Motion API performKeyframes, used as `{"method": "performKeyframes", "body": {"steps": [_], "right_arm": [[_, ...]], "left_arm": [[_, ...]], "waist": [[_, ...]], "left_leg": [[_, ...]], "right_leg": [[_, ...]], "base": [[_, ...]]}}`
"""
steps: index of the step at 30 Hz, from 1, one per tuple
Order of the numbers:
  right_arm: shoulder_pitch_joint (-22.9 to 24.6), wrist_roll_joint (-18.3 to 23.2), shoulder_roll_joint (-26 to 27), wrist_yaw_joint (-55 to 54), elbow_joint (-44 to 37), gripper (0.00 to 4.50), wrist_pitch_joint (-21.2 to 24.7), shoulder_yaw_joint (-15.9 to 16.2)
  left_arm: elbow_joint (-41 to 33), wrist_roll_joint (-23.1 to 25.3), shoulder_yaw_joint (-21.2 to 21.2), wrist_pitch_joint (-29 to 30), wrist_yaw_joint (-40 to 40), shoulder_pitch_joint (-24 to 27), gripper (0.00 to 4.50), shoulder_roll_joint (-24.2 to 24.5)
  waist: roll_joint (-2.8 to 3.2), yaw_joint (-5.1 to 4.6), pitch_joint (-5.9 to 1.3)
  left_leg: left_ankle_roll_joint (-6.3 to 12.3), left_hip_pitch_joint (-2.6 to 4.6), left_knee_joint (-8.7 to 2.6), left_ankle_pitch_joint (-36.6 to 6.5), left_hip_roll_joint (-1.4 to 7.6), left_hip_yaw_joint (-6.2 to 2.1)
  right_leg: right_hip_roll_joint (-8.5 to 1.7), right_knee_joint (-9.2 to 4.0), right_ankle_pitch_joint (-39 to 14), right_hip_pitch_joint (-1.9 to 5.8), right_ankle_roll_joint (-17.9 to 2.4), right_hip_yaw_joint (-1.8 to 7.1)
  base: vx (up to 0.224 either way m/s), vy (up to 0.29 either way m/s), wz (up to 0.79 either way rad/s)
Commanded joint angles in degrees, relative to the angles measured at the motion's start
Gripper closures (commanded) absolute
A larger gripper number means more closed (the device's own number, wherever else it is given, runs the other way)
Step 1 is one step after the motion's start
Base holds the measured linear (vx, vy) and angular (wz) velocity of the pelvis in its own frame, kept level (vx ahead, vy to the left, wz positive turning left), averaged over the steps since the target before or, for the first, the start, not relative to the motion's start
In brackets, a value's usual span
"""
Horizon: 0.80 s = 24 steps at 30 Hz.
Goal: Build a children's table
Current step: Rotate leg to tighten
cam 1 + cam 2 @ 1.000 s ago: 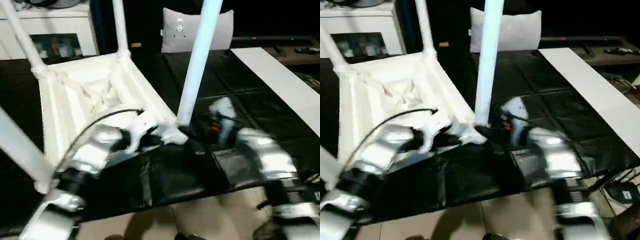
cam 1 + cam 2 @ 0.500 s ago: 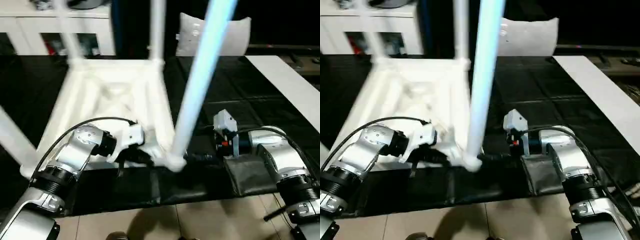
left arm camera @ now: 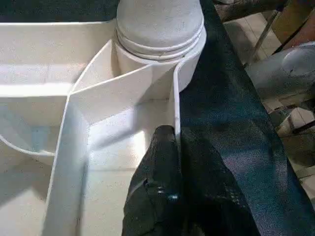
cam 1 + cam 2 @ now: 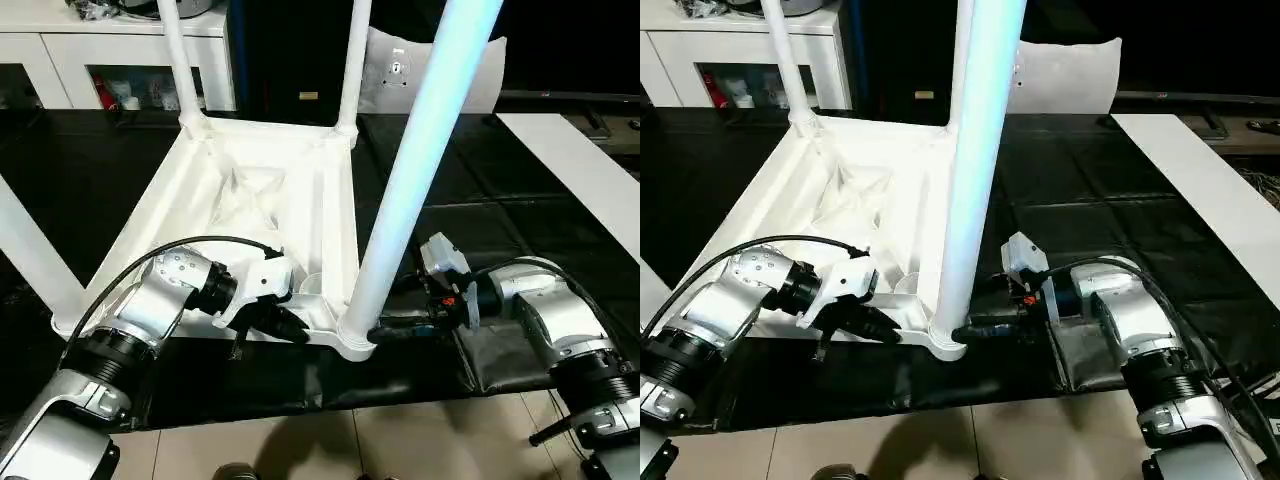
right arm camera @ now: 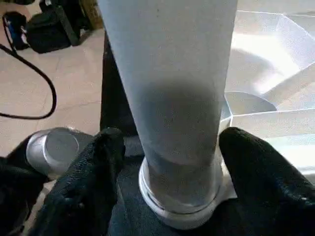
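- Near leg [image 4: 415, 170]: stands upright in the tabletop's [image 4: 250, 190] near corner socket [image 4: 355, 335], on the black mat [image 4: 420, 360].
- Right gripper [image 5: 170, 162]: fingers apart, straddling the leg's base.
- Left gripper [image 3: 172, 147]: clamped on the tabletop's near rim [image 3: 175, 98], beside the socket.

One white plastic square tabletop [image 4: 250, 190], upside down, X-ribbed underside up. Four long white tube legs standing in corner sockets: near one [image 4: 415, 170], far-right one [image 4: 352, 65], far-left one [image 4: 178, 55], left one [image 4: 30, 250]. Two black-fingered grippers: left gripper [image 4: 283, 325], right gripper [image 4: 395, 328]. One white cabinet [image 4: 120, 55]. One white cushion [image 4: 395, 75]. One long white board [image 4: 580, 175].
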Motion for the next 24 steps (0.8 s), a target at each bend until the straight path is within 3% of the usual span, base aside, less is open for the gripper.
{"method": "performKeyframes", "body": {"steps": [1,6,12,15,17,19,20,21,22,24], "right_arm": [[-0.1,0.8,-0.1,-0.4,0.2,1.60,-0.2,-0.2],[0.2,1.2,0.8,-0.5,-0.3,2.06,0.8,-0.2],[2.4,4.1,3.0,-4.8,-4.5,2.44,6.9,-2.0],[3.6,1.3,4.8,-12.3,-7.4,2.52,9.9,-1.4],[3.3,-0.3,8.8,-21.2,-7.4,2.53,11.3,-2.7],[3.2,-0.3,9.6,-23.0,-7.3,2.55,11.8,-3.1],[2.2,-1.5,12.4,-29.2,-6.3,2.55,12.4,-4.0],[2.0,-1.7,12.7,-30.0,-6.2,2.56,12.4,-4.1],[0.7,-3.9,15.7,-37.3,-4.4,2.57,12.2,-4.8],[-0.7,-4.7,18.6,-44.4,-2.4,2.57,12.9,-6.6]], "left_arm": [[-1.1,-1.0,-0.8,-1.7,-2.3,-1.9,4.50,-0.4],[-0.7,-0.8,-0.6,-1.7,-2.0,-1.8,4.50,-0.3],[-2.2,-1.3,1.1,2.7,2.1,-1.1,4.50,-1.4],[-4.7,-0.8,2.9,8.4,9.3,-0.7,4.50,-3.9],[-6.8,-1.5,5.3,12.9,16.0,-0.2,4.50,-7.4],[-7.3,-1.6,5.5,13.6,16.7,0.0,4.50,-7.8],[-8.4,-1.2,6.5,15.9,20.9,0.2,4.50,-10.0],[-8.5,-1.2,6.6,16.2,21.4,0.3,4.50,-10.2],[-9.2,-0.1,7.5,18.1,26.6,0.4,4.50,-12.7],[-9.4,0.7,8.3,19.1,30.6,0.3,4.50,-14.6]], "waist": [[0.17,-0.46,-4.61],[0.26,-0.47,-4.61],[0.35,-0.36,-4.64],[0.33,-0.58,-4.38],[0.47,-0.90,-4.17],[0.21,-1.63,-4.21],[0.16,-2.26,-4.29],[0.20,-2.66,-4.34],[0.27,-3.90,-4.22],[0.28,-4.87,-4.37]], "left_leg": [[2.47,0.23,-4.07,-9.3,1.07,0.07],[2.34,0.27,-4.08,-9.5,1.01,0.06],[1.85,0.27,-4.21,-9.4,1.11,-0.06],[1.07,0.51,-4.19,-10.3,0.95,-0.01],[0.45,0.34,-4.14,-11.4,0.63,-0.12],[-0.12,0.31,-3.88,-12.1,0.11,-0.18],[0.19,-0.07,-3.90,-12.0,-0.02,-0.35],[-0.01,-0.18,-4.00,-11.6,0.26,-0.41],[-0.16,-0.40,-3.85,-11.9,0.10,-0.52],[0.44,-0.28,-3.62,-12.3,-0.22,-0.52]], "right_leg": [[-3.70,-4.05,-23.0,3.82,-5.3,3.49],[-3.69,-4.18,-23.6,3.82,-4.9,3.45],[-3.73,-4.01,-22.5,3.92,-5.2,3.48],[-3.76,-4.45,-25.2,3.71,-4.1,3.40],[-3.83,-5.14,-29.0,3.80,-2.6,2.86],[-3.77,-5.89,-32.4,3.88,-0.4,2.24],[-3.76,-6.07,-32.7,4.23,0.6,1.98],[-3.78,-5.87,-31.8,4.28,0.5,2.08],[-3.60,-6.08,-31.8,4.13,0.5,1.63],[-3.63,-6.53,-32.3,4.11,0.9,1.35]], "base": [[0.000,0.000,0.00],[0.000,0.000,0.00],[0.000,0.000,0.00],[0.000,0.000,0.00],[0.000,0.000,0.00],[0.000,0.000,0.00],[0.000,0.000,0.00],[0.000,0.000,0.00],[0.000,0.000,0.00],[0.000,0.000,0.00]]}}
